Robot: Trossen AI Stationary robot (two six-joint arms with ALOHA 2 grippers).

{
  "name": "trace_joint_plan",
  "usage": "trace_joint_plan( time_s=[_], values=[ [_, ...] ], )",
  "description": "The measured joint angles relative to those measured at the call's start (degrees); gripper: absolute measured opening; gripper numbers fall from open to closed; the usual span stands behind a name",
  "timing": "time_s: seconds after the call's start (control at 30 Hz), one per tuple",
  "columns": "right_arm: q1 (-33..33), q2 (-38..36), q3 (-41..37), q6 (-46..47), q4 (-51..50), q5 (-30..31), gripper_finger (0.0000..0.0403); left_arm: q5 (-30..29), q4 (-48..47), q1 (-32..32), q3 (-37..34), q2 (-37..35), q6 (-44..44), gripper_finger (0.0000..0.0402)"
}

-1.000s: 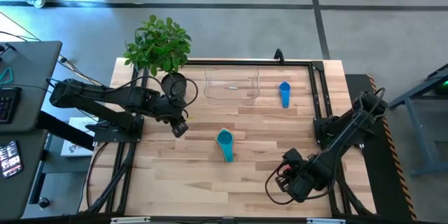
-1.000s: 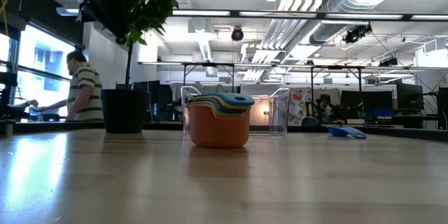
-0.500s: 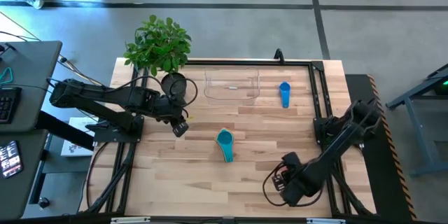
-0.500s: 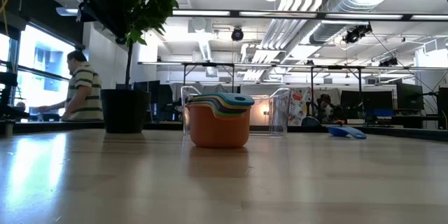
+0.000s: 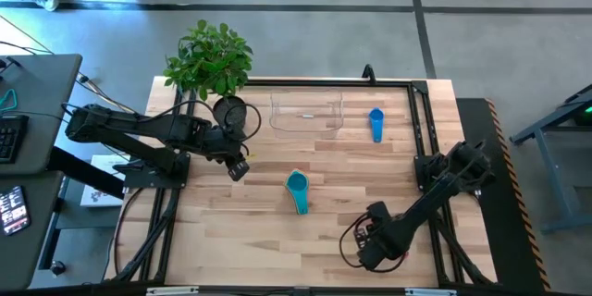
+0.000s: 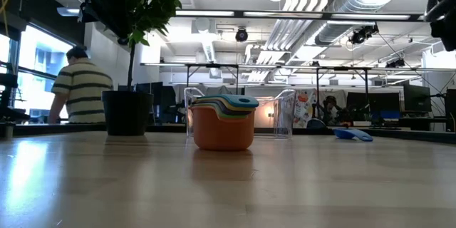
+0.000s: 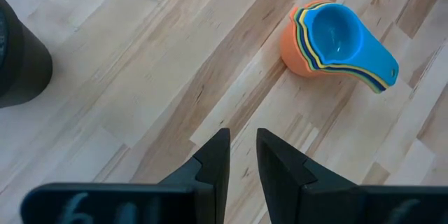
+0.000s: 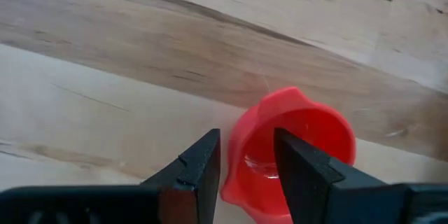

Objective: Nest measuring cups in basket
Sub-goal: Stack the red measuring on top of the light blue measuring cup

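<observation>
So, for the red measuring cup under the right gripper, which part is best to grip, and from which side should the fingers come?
The rim wall is probably best. The red cup sits upright with its mouth open upward, and the right gripper is directly above it, jaws apart and astride the near wall. Coming straight down, one finger inside and one outside, looks the likeliest hold. Its handle is not visible, so I cannot judge that option.

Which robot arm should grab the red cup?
The right. Its gripper hangs right over the red cup, fingers straddling the rim. The left gripper waits far off by the plant pot.
</observation>
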Motion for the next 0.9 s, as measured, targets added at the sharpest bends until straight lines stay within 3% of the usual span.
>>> trace_joint_plan(
  time_s=[0.17,0.4,0.7,0.9],
  values=[
    [0.0,0.5,0.0,0.0,0.4,-0.2,0.0109,0.0,0.0,0.0,0.0,0.0,0.0,0.0062],
    [0.0,0.5,0.0,-0.6,0.5,0.6,0.0009,0.0,0.0,0.0,0.0,0.0,0.1,0.0062],
    [0.0,-0.9,0.0,-0.2,1.7,0.8,0.0006,0.0,-0.1,-0.1,0.0,0.0,0.1,0.0062],
    [-0.9,-4.1,3.2,-0.1,1.7,7.4,0.0003,0.0,-0.2,-1.2,0.0,0.0,-1.2,0.0062]
  ],
)
